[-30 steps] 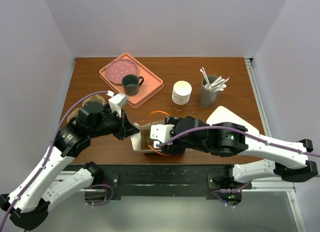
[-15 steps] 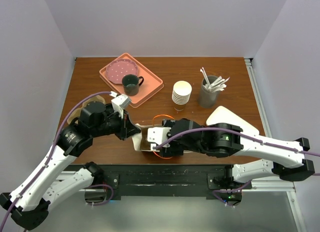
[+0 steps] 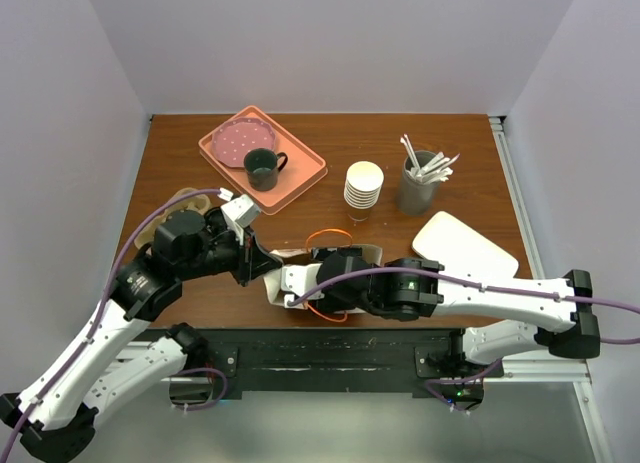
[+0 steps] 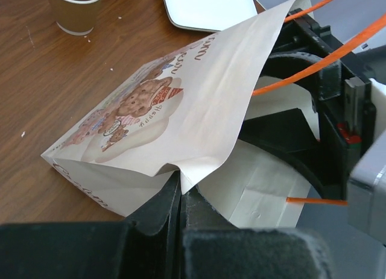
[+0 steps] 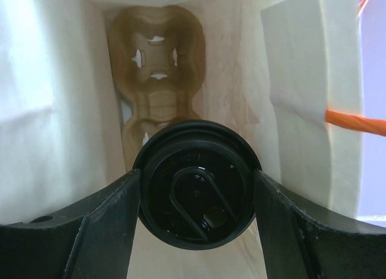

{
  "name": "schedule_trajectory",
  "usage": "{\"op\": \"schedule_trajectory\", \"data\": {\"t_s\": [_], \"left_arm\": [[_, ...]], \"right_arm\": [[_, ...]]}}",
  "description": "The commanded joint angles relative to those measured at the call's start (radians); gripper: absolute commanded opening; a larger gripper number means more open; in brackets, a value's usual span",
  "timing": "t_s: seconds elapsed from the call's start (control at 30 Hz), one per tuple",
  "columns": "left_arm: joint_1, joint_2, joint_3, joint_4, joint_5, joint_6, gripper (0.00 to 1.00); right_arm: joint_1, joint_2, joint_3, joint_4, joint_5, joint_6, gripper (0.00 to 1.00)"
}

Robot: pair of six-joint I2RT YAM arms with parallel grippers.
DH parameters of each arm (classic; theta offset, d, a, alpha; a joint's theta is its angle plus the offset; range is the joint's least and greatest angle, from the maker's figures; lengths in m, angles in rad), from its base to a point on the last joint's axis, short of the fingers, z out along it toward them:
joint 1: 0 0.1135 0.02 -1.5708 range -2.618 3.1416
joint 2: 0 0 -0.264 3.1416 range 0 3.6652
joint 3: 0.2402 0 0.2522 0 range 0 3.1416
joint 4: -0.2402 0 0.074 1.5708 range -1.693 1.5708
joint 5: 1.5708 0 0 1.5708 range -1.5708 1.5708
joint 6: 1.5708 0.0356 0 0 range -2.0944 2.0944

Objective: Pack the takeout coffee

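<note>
One cup is in play, and it's already down inside the paper bag [image 4: 181,110]. The takeout coffee [image 5: 196,197] sits squarely in the right pincer [image 5: 194,191], with its black lid [image 5: 199,164] facing back at the wrist. Its long axis runs straight ahead along the pincer's reach, towards the bottom of the bag. The fingers [image 5: 90,231] hug it on either side, so that pincer is clamped on the cup and spread no wider than the cup itself. Dead ahead, deeper in the bag, lies the moulded cardboard carrier [image 5: 158,104], an empty well showing just past the lid's far edge. Whether the cup's base is touching a well I can't tell, because the lid hides it. On the other side, the left pincer [image 4: 181,191] is pinched together on the bag's lip, paper caught between its jaws, holding the mouth open on the bench [image 4: 36,80]. The right arm is plainly the nearer one, buried in the bag. My read is that the coming move is a short push forward along that axis. The cup has to stay lined up with the well.
</note>
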Motion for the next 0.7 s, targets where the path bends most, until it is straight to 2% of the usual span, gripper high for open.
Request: {"op": "schedule_trajectory", "data": {"t_s": [0.0,0.23,0.37,0.67], "left_arm": [[-0.002,-0.025,-0.031,0.052,0.055,0.035,0.00],[-0.002,-0.009,-0.040,0.020,0.000,0.028,0.00],[0.000,0.003,-0.011,-0.031,-0.081,0.044,0.00],[-0.002,0.023,0.021,-0.030,-0.072,0.056,0.00]], "right_arm": [[0.005,-0.010,-0.049,0.106,0.063,-0.067,0.34],[0.003,-0.078,-0.227,0.253,0.066,-0.086,0.34],[-0.007,-0.125,-0.316,0.332,0.052,-0.110,0.34],[-0.029,-0.116,-0.364,0.359,-0.003,-0.080,0.34]]}}
